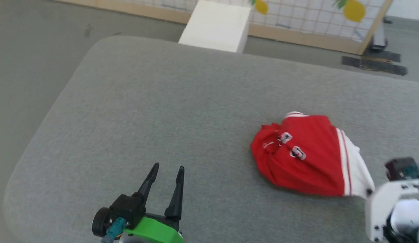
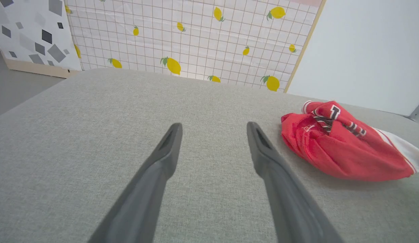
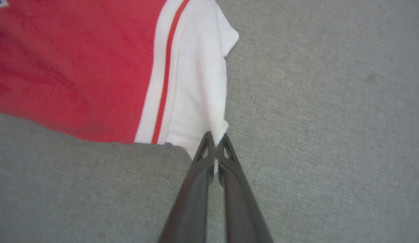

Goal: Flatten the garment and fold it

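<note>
**Skinny bite on a sleeve corner, watch for a slip**

Your right pincer [image 3: 215,140] was clamped on just the tip of a white sleeve corner of the garment [image 1: 304,158]. Its fingers were pressed together with only a sliver of cloth between them. That's my main worry: with so little fabric in the bite, I'd guess any firm pull to spread the shirt could pop the corner right out.

Second risk: the whole bundle might drag across the grey counter [image 1: 162,101] as one lump instead of opening up, because nothing pinned its other side. Your left pincer [image 1: 169,167] sat well apart to the left, fingers spread wide, gripping nothing.

As for the shirt itself, it lay on the right side of the counter, towards the near edge. It was bunched into a rounded red heap, nowhere near flat. The white sleeve with its red stripe trailed off to the near right. Bits of black, white-outlined lettering peeked out of the creases on top, too crumpled to read.
</note>
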